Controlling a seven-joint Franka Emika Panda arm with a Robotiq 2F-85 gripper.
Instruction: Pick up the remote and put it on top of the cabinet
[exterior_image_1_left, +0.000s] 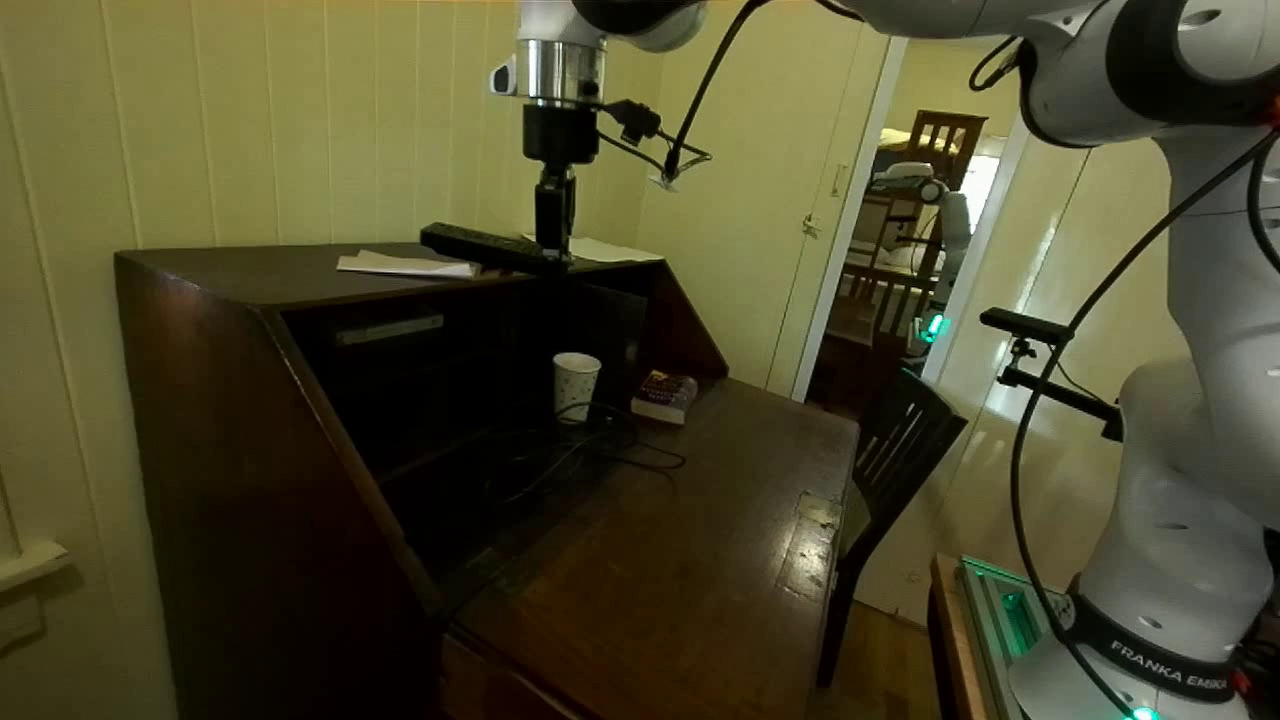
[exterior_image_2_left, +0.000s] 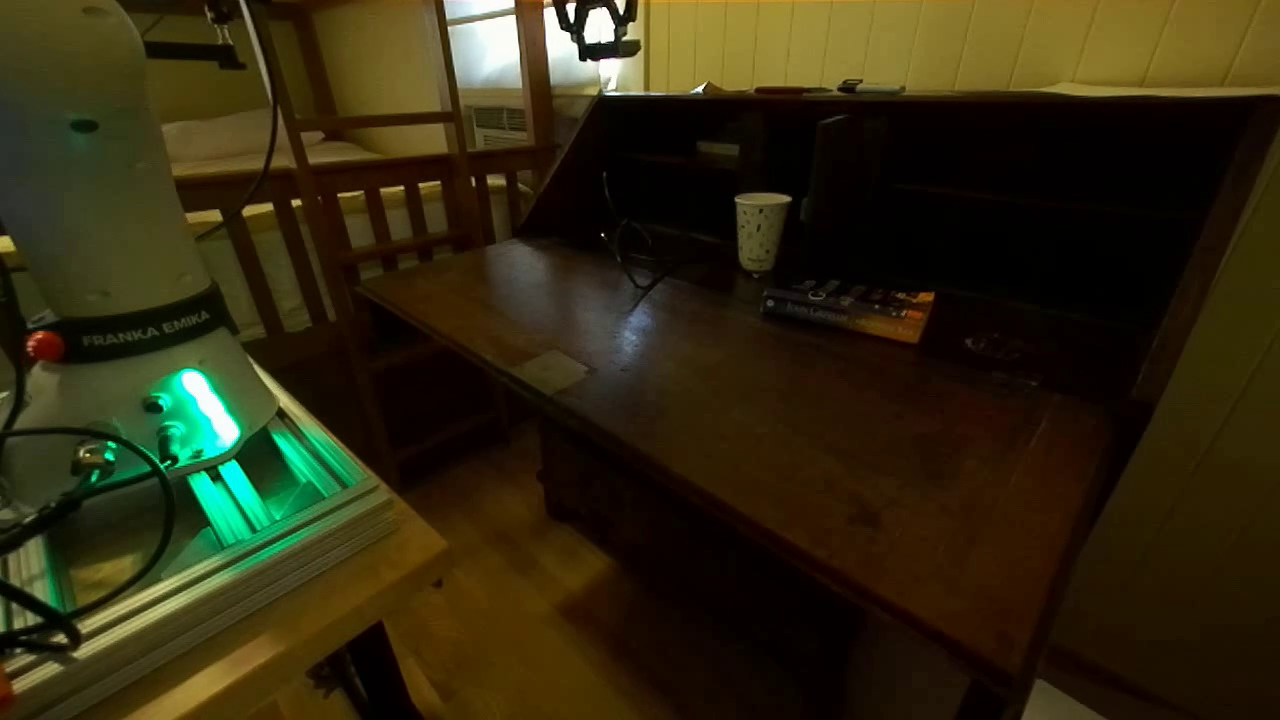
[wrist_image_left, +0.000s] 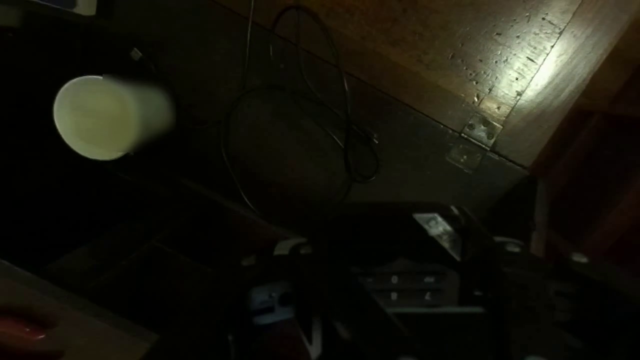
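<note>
Remote (exterior_image_1_left: 480, 243): in the gripper (exterior_image_1_left: 555, 258), held toward one end, raised above the level of the top of the cabinet (exterior_image_1_left: 240, 400).
Gripper hold: clamped on the remote, parted only by its body.
Keypad (wrist_image_left: 411, 290): partly legible in a dark wrist view.
Cabinet top: papers (exterior_image_1_left: 405, 264) lying on it.
Desk leaf (exterior_image_1_left: 660, 560): folded down.
Cup (exterior_image_1_left: 576, 388): upright, near a loose cable (wrist_image_left: 347, 115) and a book (exterior_image_1_left: 664, 398).
</note>
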